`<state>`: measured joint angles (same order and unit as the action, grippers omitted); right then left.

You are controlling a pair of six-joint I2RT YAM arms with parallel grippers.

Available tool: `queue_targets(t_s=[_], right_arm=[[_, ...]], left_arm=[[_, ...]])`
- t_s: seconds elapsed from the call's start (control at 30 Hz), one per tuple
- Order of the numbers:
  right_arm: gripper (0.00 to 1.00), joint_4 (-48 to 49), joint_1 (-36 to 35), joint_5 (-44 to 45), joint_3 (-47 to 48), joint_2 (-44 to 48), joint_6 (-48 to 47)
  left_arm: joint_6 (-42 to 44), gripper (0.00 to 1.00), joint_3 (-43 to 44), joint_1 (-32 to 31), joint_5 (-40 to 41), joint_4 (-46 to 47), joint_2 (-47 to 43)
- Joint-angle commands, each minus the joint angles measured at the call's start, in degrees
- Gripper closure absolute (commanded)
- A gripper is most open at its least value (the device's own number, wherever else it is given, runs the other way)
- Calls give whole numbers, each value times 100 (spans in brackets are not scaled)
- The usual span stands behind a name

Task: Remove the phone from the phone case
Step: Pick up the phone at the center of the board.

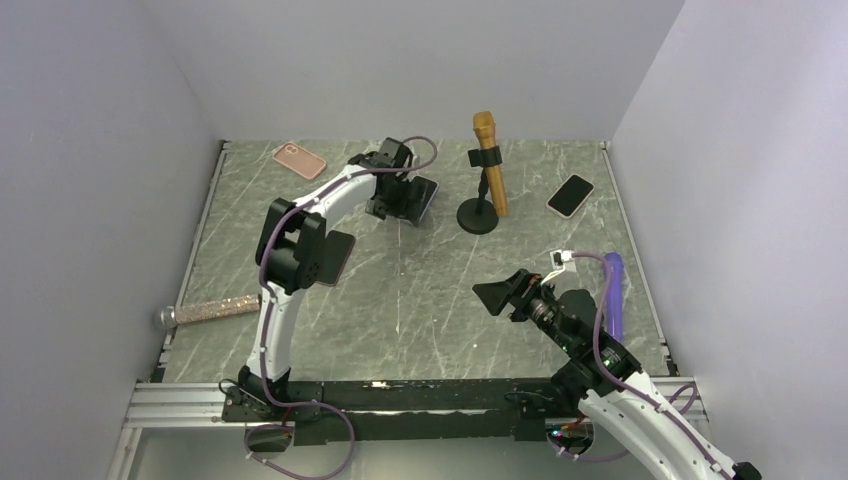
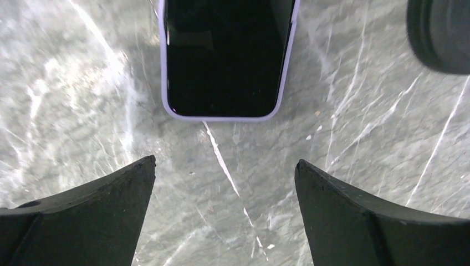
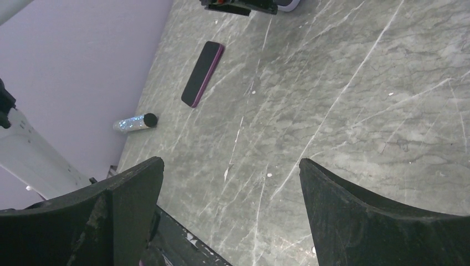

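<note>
Overhead, I recorded the left arm reaching to the far middle of the grey marbled tabletop (image 1: 420, 300), with the left gripper (image 2: 224, 162) poised above it. Its jaws stood wide apart and held nothing. The black-screened phone (image 2: 224, 55) lay face up just beyond the fingertips, not between them. It was seated in its lavender phone case (image 2: 221, 118), whose rim showed round the three visible edges. Phone and case rested flat on the tabletop, touching neither finger. A round black stand base (image 2: 440, 33) sat near the phone. In the overhead view it carried a gold microphone (image 1: 489, 160) in a clip.

The right gripper (image 3: 230, 161) hung over the near right part of the tabletop, well apart from the phone, jaws likewise wide and empty. Its wrist view took in a dark magenta-edged phone (image 3: 202, 73) and a silver glitter tube (image 3: 133, 122) by the left wall. I also noted a pink-backed phone (image 1: 298, 160) at the far left, a pale-cased handset (image 1: 570, 195) at the far right, and a purple cylinder (image 1: 613, 290) along the right edge.
</note>
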<state>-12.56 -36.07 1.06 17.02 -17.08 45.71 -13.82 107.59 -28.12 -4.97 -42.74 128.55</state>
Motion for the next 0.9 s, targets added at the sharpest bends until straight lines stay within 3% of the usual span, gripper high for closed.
queue_targets(t_s=[0.0, 0.07, 0.2, 0.33, 0.57, 0.87], right_arm=[[5, 223, -1, -22, 102, 100, 87], [5, 139, 5, 35, 157, 154, 57], [5, 3, 8, 148, 228, 269, 9], [5, 1, 7, 184, 279, 284, 0], [5, 11, 2, 245, 282, 327, -22], [5, 97, 4, 223, 201, 314, 1]], left_arm=[[-213, 1, 429, -17, 459, 373, -210], [-242, 1, 1077, 10, 666, 59, 158], [-402, 1, 1944, 151, 226, -277, 834], [-809, 1, 1725, 300, -351, 250, 959], [-975, 1, 2186, 255, -586, 91, 1341], [-1105, 1, 1549, -202, 307, 24, 1049]])
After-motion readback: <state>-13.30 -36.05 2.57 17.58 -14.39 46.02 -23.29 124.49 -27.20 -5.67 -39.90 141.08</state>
